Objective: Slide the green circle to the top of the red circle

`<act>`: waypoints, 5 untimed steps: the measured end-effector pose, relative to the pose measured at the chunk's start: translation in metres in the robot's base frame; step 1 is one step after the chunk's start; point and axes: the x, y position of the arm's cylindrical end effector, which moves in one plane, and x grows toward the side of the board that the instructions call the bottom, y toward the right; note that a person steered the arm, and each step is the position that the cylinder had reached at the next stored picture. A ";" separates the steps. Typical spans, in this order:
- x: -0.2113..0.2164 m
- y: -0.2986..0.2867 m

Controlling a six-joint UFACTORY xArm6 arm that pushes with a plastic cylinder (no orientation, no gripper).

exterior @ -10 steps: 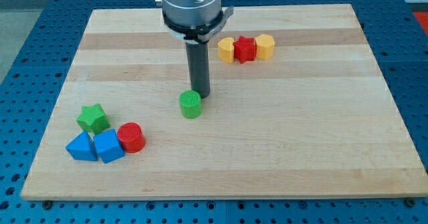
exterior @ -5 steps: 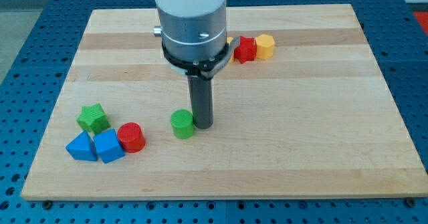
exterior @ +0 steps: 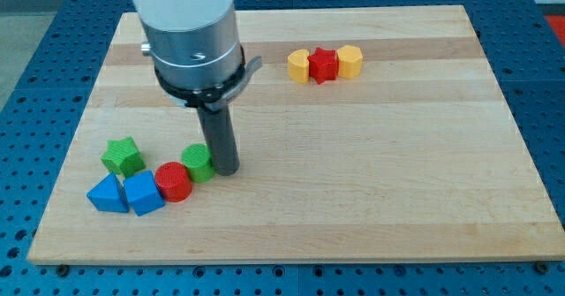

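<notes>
The green circle lies on the wooden board at the lower left, touching the red circle on that block's upper right side. My tip stands against the green circle's right side. The dark rod rises from the tip to the arm's wide grey body at the view's top left.
A green star and two blue blocks sit left of the red circle. Near the board's top, a yellow block, a red star and a yellow hexagon stand in a row.
My tip has moved down and to the left, pushing the green circle from the board's middle to the red circle. The other blocks have not moved.
</notes>
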 end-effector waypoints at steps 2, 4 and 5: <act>-0.011 -0.021; -0.042 -0.019; -0.071 -0.022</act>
